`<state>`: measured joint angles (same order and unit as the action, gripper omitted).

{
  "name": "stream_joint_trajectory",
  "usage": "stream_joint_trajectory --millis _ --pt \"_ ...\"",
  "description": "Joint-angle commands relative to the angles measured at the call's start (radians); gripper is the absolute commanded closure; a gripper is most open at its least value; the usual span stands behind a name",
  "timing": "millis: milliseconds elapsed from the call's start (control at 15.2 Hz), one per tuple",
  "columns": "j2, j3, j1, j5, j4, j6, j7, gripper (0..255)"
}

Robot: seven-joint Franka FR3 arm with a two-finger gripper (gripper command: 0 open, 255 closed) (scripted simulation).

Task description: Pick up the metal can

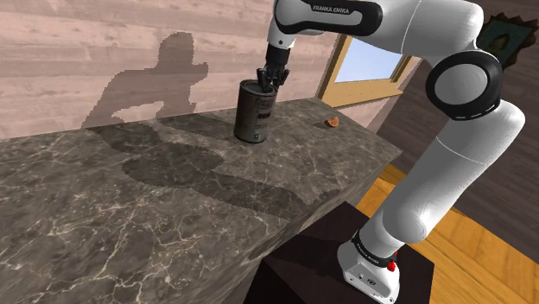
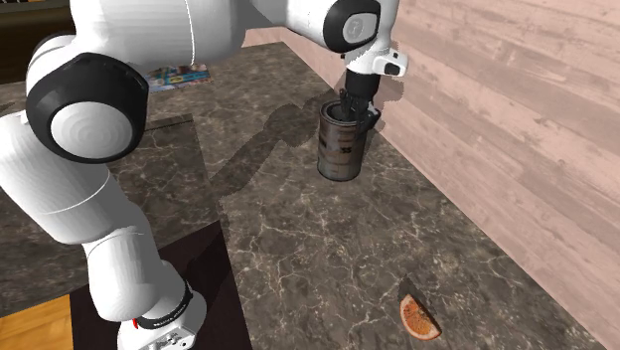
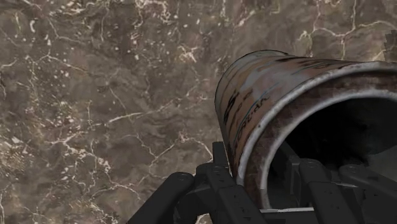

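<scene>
A rusty, dark metal can (image 1: 253,112) stands upright near the back of the marble counter (image 1: 129,216), close to the wooden wall. My gripper (image 1: 266,84) comes down on its open top and is shut on the rim. In the wrist view one black finger (image 3: 219,172) lies outside the can (image 3: 273,95) wall and the other sits inside the opening. In the second exterior view the can (image 2: 341,144) stands upright on the counter under the gripper (image 2: 355,107).
An orange slice (image 2: 417,318) lies on the counter further along the wall, also in the shoulder view as a small orange slice (image 1: 331,123). A magazine (image 2: 177,73) lies at the far counter edge. The wooden wall (image 1: 104,52) runs right behind the can.
</scene>
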<state>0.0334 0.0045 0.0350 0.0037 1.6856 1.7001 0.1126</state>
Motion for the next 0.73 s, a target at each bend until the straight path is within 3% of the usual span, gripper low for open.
stream_joint_trajectory --millis 0,660 --pt "0.003 0.0 0.0 0.0 -0.032 -0.026 -0.001 255" --pt "0.033 0.0 0.0 0.0 -0.206 -0.17 0.0 255"
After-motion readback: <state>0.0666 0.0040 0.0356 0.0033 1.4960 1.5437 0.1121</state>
